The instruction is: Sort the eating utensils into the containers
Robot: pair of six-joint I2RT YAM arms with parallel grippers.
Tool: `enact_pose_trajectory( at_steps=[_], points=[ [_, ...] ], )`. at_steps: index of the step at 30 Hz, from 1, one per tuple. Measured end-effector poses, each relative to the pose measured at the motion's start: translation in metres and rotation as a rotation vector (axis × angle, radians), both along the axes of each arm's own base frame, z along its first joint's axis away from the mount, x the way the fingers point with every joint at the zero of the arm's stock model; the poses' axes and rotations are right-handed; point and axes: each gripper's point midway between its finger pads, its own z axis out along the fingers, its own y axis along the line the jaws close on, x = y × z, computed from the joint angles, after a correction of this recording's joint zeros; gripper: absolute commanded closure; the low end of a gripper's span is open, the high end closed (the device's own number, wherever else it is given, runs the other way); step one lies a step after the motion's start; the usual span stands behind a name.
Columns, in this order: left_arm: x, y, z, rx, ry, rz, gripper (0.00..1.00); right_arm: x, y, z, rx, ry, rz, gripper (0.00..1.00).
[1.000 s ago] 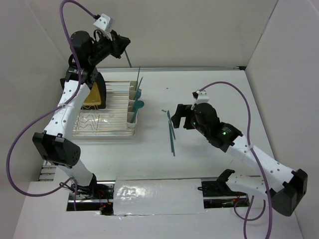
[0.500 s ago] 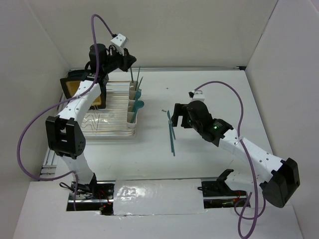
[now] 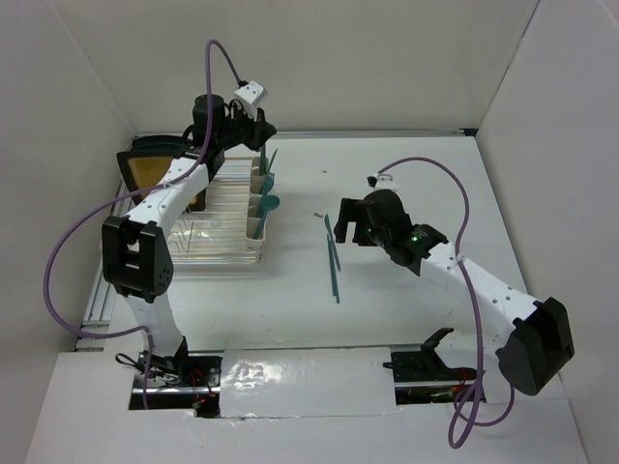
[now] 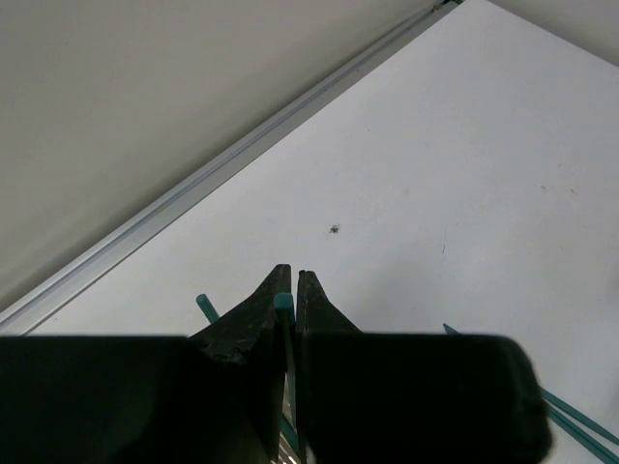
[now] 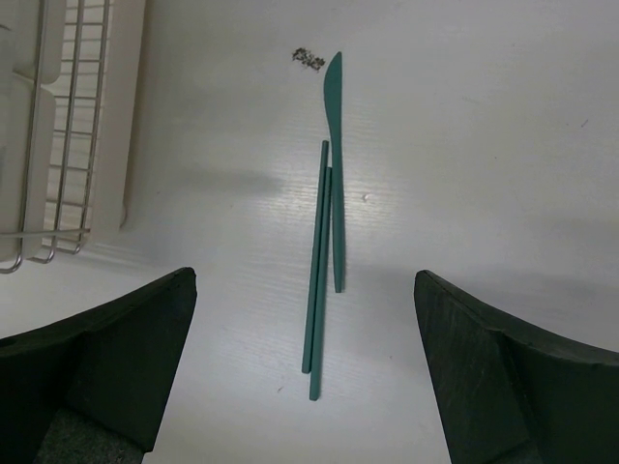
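Observation:
My left gripper (image 3: 263, 132) is over the far end of the cream-white containers (image 3: 256, 215), shut on the tip of a slim teal utensil (image 4: 282, 304); which kind I cannot tell. A teal spoon (image 3: 270, 203) and another utensil (image 3: 272, 159) stand in the containers. A teal knife (image 3: 329, 232) and two thin teal sticks (image 3: 335, 271) lie together on the table. In the right wrist view the knife (image 5: 334, 116) and sticks (image 5: 317, 271) lie between my wide-open fingers (image 5: 116, 358). My right gripper (image 3: 346, 224) hovers open just right of them.
A wire dish rack (image 3: 198, 242) holds the containers on its right side; its corner shows in the right wrist view (image 5: 58, 126). A tan-and-black board (image 3: 155, 169) stands at the rack's far left. A tiny dark speck (image 5: 309, 58) lies by the knife tip. White walls enclose the table.
My left arm has swung right and down from high at the back left to above the containers, still holding the utensil. My right gripper has shifted slightly.

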Motion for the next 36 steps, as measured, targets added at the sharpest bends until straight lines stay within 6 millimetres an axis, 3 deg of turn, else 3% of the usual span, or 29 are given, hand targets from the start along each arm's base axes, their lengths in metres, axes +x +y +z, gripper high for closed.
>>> enact_pose_trajectory(
  at_steps=[2,4,8,10,13,18,22,25,30,33,36],
  points=[
    [0.002,-0.001,-0.003,0.008,0.012,0.002,0.78,0.0,0.003,0.0,0.009,0.002,0.011,0.0],
    [0.003,-0.001,-0.003,0.022,0.012,0.001,0.54,-0.001,0.005,0.0,0.018,0.004,0.022,0.0],
    [0.003,0.0,0.004,0.034,-0.002,0.009,0.28,-0.003,0.009,-0.001,0.029,0.012,0.039,0.0],
    [0.0,0.0,0.008,0.034,0.0,0.011,0.19,-0.004,0.01,-0.002,0.034,0.019,0.048,0.0],
    [-0.009,0.001,0.025,0.025,-0.013,0.012,0.16,-0.004,0.013,-0.007,0.038,0.034,0.059,0.0],
    [-0.032,0.01,0.089,-0.006,-0.099,0.037,0.15,-0.007,0.016,-0.039,0.006,0.111,0.068,0.0],
    [-0.069,0.021,0.143,-0.064,-0.162,0.054,0.15,-0.012,0.014,-0.069,-0.03,0.187,0.07,0.11],
    [-0.103,0.03,0.167,-0.102,-0.189,0.057,0.14,-0.016,0.014,-0.085,-0.048,0.224,0.072,0.22],
    [-0.145,0.039,0.161,-0.139,-0.153,0.048,0.14,-0.015,0.016,-0.096,-0.061,0.239,0.075,0.38],
    [-0.156,0.039,0.134,-0.141,-0.081,0.038,0.13,-0.014,0.018,-0.103,-0.074,0.243,0.079,0.48],
    [-0.16,0.038,0.104,-0.138,0.011,0.033,0.13,-0.015,0.02,-0.112,-0.095,0.256,0.085,0.52]
  ],
)
